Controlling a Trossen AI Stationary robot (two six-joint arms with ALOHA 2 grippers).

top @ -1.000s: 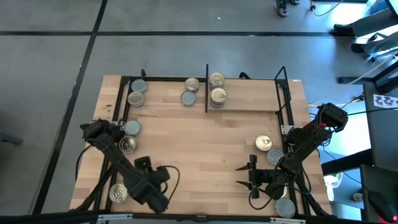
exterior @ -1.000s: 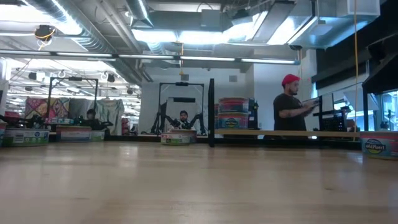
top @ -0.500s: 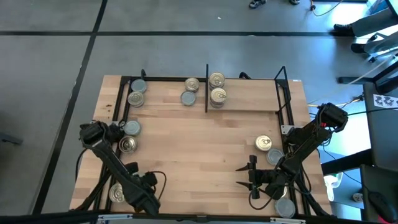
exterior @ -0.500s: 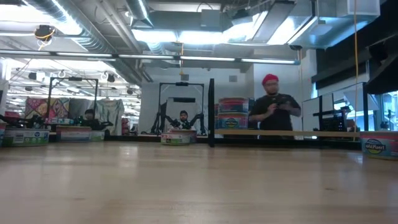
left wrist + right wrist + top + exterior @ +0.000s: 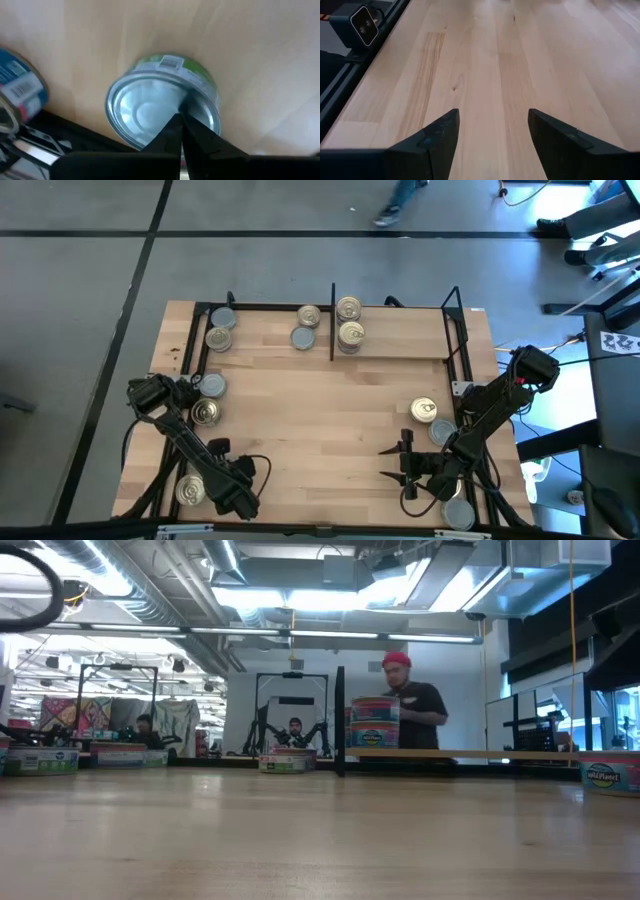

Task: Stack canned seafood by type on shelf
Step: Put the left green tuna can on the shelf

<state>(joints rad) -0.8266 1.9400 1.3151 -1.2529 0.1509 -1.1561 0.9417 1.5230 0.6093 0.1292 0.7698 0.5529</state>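
The canned seafood lies scattered. Several tins stand in the shelf point(image 5: 400, 350) on either side of its black divider point(image 5: 332, 320). Several tins point(image 5: 208, 398) sit at the left edge and several point(image 5: 431, 420) at the right. At the near left is a grey-lidded, green-labelled tin point(image 5: 162, 107) point(image 5: 190, 491). My left gripper point(image 5: 181, 119) point(image 5: 212, 484) points steeply down over its lid, shut. My right gripper point(image 5: 492, 131) point(image 5: 402, 464) waits open, low over bare wood at the near right. My left gripper comes from above with its shut fingertips point(image 5: 175, 125) over the tin's grey lid point(image 5: 150, 107), on the lid's side nearest the gripper. Whether the tips touch the lid I cannot tell. The tin stands upright on the table.
A blue-labelled tin point(image 5: 20, 95) stands close beside the green one, by the black frame bar point(image 5: 75, 135). Another tin point(image 5: 458, 513) lies at the near right edge. The middle of the tabletop point(image 5: 320, 410) is bare wood. A person walks in the room behind the shelf.
My left gripper has gone down and toward the table's left edge, ending over the near-left tin. The tins have stayed in place. Behind the shelf, the person has walked leftward.
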